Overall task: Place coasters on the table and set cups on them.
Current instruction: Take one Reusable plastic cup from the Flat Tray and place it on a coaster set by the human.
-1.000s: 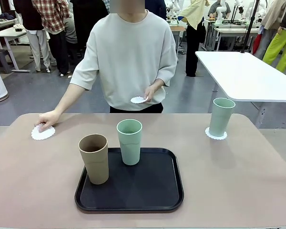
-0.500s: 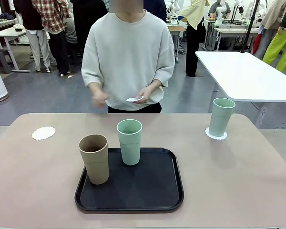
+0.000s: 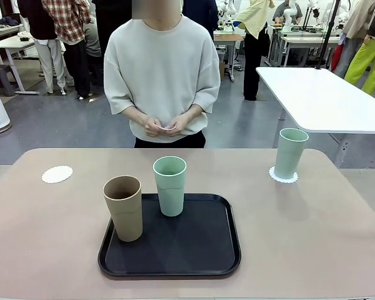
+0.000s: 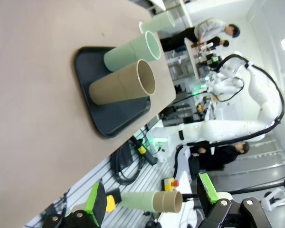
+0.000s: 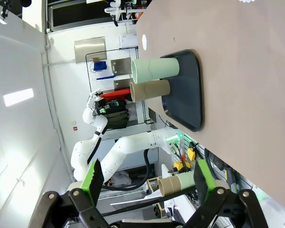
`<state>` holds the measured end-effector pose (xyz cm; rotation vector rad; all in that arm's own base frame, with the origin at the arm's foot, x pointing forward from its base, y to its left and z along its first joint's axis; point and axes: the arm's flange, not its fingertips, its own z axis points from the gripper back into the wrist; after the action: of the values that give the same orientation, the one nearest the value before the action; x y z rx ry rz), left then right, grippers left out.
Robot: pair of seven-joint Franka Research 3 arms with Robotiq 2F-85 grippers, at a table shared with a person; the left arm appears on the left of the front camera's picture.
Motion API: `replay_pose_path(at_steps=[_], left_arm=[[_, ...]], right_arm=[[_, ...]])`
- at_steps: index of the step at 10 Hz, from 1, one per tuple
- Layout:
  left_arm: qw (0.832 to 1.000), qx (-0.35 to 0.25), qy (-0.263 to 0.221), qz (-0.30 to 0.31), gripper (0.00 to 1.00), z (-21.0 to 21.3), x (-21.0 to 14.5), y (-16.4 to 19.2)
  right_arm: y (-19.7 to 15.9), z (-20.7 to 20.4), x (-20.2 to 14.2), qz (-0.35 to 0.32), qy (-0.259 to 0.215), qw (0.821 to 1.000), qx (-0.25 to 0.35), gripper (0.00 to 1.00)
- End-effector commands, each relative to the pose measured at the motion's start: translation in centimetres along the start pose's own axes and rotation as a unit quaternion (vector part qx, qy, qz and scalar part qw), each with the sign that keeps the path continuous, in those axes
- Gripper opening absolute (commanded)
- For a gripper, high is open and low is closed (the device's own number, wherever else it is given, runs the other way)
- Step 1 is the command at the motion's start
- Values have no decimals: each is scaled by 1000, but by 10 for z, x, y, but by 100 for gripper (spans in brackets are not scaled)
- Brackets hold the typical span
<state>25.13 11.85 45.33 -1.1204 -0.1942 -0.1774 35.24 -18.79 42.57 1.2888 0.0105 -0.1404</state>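
On the beige table point(image 3: 312, 237) one white coaster point(image 3: 57, 174) lies bare at the far left. At the far right a mint cup point(image 3: 290, 152) stands on a second coaster point(image 3: 283, 176). The tan cup point(image 3: 124, 207) and the other mint cup point(image 3: 170, 185) stand upright on the black tray point(image 3: 194, 250). The person holds a third coaster point(image 3: 166, 128) in both hands at the waist. My left gripper point(image 4: 152, 202) is open, well back from the tan cup point(image 4: 123, 85) and mint cup point(image 4: 133, 50). My right gripper point(image 5: 147, 183) is open too, far from the tray point(image 5: 187, 90).
A white rectangular table point(image 3: 319, 97) stands behind at the right. Other people stand in the background. Bare tabletop lies on both sides of the tray and between it and the person.
The person's hand has let go of the left coaster and drawn back. Both hands now meet at the waist around the third coaster. The cups have not moved.
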Motion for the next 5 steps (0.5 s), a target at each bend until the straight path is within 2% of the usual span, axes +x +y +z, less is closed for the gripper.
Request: replay_pose_path(at_steps=[1, 3, 5], left_arm=[[998, 31, 31, -46, 100, -5, 23, -13], [984, 91, 76, -133, 100, -18, 43, -21], [957, 154, 90, -228, 100, -50, 67, -25]], right_arm=[[0, 0, -1, 1, 2, 1000, 4, 100], [0, 0, -1, 1, 2, 1000, 4, 100], [0, 0, -1, 1, 2, 1000, 4, 100]])
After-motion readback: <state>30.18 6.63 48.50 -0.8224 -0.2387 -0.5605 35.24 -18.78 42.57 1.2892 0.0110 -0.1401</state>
